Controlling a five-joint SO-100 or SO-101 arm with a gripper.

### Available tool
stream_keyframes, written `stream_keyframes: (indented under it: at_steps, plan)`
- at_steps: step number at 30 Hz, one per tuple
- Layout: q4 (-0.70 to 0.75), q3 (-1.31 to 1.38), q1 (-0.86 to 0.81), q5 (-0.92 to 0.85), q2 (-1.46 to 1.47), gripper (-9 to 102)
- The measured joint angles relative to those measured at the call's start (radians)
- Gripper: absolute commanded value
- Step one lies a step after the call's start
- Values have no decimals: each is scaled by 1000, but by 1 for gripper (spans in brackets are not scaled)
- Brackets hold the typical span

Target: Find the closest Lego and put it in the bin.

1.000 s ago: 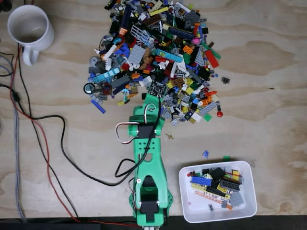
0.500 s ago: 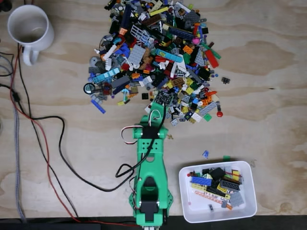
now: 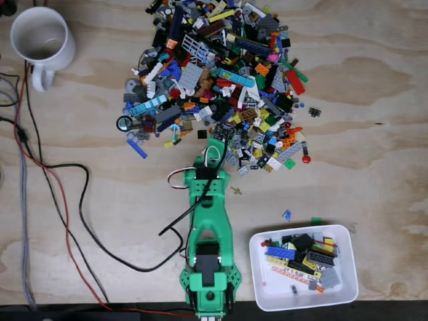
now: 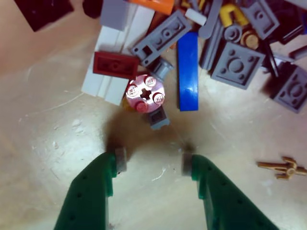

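1. In the wrist view the gripper [image 4: 152, 160] stands wide apart, its two green fingers [image 4: 91, 191] rising from the lower edge with bare wood between them and nothing held. No brand, label or writing can be read in either view.
2. Just beyond the fingertips lies a round red Lego piece [image 4: 145, 93] with four studs and a cross-shaped hole, with a small grey part at its lower right edge. It touches a white plate [image 4: 115, 72] on its left, which carries a dark red plate [image 4: 115, 65]. A blue tile [image 4: 188, 71] lies just to its right, and grey plates [image 4: 236, 62] crowd further right. A small tan cross-shaped piece [image 4: 284, 167] rests alone on the wood at the right.
3. The surface is pale plywood [image 3: 374, 134] with visible grain.
4. In the fixed view the green arm [image 3: 207, 234] reaches up from the bottom edge to the lower margin of the Lego pile [image 3: 221, 80].
5. The bin [image 3: 264, 291], a white low-walled tray with rounded corners, sits at the lower right beside the arm's base, already holding mixed bricks.
6. Black and red cables [image 3: 73, 200] trail across the left side.
7. A white mug [image 3: 41, 39] stands in the top left corner.
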State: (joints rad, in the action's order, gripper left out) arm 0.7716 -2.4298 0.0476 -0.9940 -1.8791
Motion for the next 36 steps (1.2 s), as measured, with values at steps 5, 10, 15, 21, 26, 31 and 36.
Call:
stream_keyframes:
  at_steps: [5, 10, 15, 21, 26, 31, 36]
  plan:
    - [-48, 28, 0, -11, 44, 16]
    - [-81, 66, -31, -44, 92, 15]
    - [-86, 83, -58, -77, 104, 15]
    - [-91, 92, -84, -109, 123, 12]
    - [-101, 123, -104, -126, 149, 10]
    - [-101, 129, -118, -147, 155, 6]
    - [-95, 130, -118, -153, 156, 6]
